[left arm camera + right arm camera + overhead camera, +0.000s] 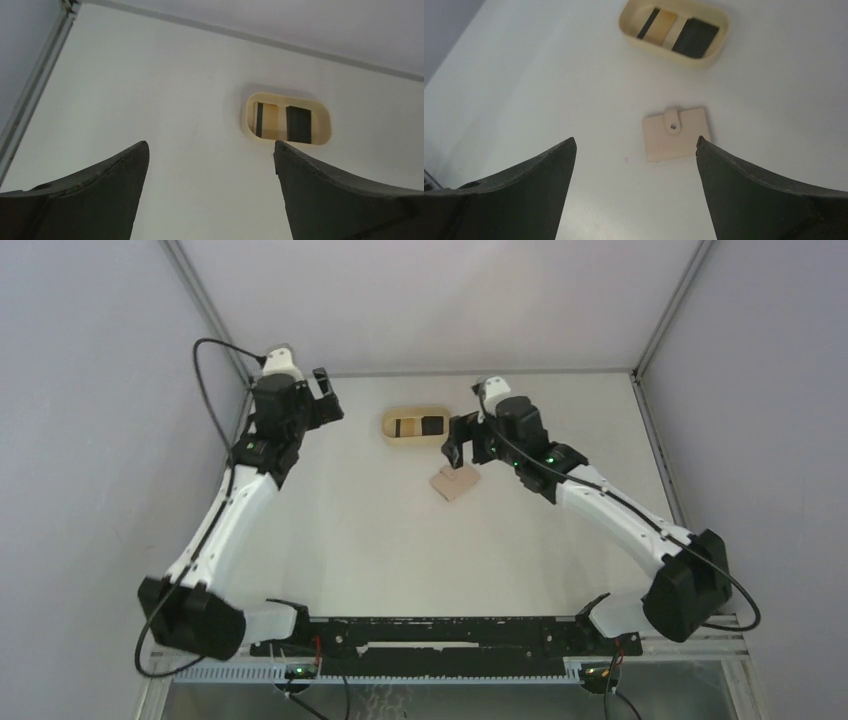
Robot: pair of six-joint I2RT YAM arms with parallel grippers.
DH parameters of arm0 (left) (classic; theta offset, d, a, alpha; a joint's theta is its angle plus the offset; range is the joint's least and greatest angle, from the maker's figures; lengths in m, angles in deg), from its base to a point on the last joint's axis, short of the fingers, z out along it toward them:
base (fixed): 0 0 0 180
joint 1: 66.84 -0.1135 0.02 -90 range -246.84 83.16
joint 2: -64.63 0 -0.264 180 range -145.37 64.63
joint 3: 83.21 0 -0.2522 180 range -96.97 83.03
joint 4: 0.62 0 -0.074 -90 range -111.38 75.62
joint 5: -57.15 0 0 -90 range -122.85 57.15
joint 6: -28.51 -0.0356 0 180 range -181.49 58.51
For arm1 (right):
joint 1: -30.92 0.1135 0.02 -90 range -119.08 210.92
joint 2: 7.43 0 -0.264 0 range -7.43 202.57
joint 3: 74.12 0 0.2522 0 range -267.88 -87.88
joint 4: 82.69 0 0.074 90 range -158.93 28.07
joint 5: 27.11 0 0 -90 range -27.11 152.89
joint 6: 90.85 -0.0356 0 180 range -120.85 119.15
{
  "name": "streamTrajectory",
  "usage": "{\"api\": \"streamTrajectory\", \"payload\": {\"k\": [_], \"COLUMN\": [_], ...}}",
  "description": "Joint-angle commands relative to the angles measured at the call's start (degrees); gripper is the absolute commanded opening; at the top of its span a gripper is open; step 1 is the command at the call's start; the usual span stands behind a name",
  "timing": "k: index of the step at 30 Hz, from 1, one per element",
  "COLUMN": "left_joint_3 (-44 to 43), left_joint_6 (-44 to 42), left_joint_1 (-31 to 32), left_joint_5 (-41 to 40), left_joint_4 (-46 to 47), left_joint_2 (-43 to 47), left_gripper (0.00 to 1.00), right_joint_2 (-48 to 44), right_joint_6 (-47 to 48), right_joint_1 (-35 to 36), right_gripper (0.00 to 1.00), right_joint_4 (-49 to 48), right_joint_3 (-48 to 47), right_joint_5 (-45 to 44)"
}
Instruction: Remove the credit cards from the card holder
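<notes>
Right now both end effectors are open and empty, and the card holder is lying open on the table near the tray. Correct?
Not quite. The card holder is closed, not open: the right wrist view shows its tab folded over the front. The rest holds: it lies on the table near the tray, and the left end effector and right end effector are both open and empty.

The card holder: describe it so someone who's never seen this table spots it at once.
On the white table, look toward the far middle for the oval light-wood tray. Just nearer than it lies the card holder. It is flat, tan-beige, folded shut, with a short tab bearing a dark dot, unlike the rimmed tray.
</notes>
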Motion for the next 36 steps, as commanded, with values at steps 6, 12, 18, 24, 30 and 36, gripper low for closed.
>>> {"api": "streamTrajectory", "payload": {"k": [6,12,18,24,30,36], "left_joint_3": [-21.3,-36.6,-43.5,-40.4,-37.0,-34.6], "left_joint_6": [-0.3,-0.4,-0.7,-0.3,1.0,2.5], "left_joint_1": [-0.4,-0.4,0.5,1.9,3.5,3.6], "left_joint_5": [-2.4,0.2,3.1,4.8,5.2,5.7], "left_joint_4": [-2.2,-5.5,-7.3,-6.1,-4.8,-5.4], "left_joint_2": [-29.9,-45.9,-55.4,-56.6,-57.1,-57.4], "left_gripper": [0.94,0.87,0.84,0.83,0.81,0.76], "right_joint_2": [4.7,4.4,4.2,5.0,6.1,5.8], "right_joint_6": [-1.4,-0.9,-0.5,-0.5,-0.3,-0.2], "right_joint_1": [0.8,0.7,0.1,-0.8,-1.2,-2.8], "right_gripper": [0.98,0.96,0.96,0.96,0.96,0.96], "right_joint_4": [-0.3,2.4,3.2,3.2,3.0,3.1], "right_joint_3": [-1.6,-1.3,-0.1,0.4,1.3,2.2], "right_joint_5": [4.1,4.4,4.2,4.7,4.6,4.8]}}
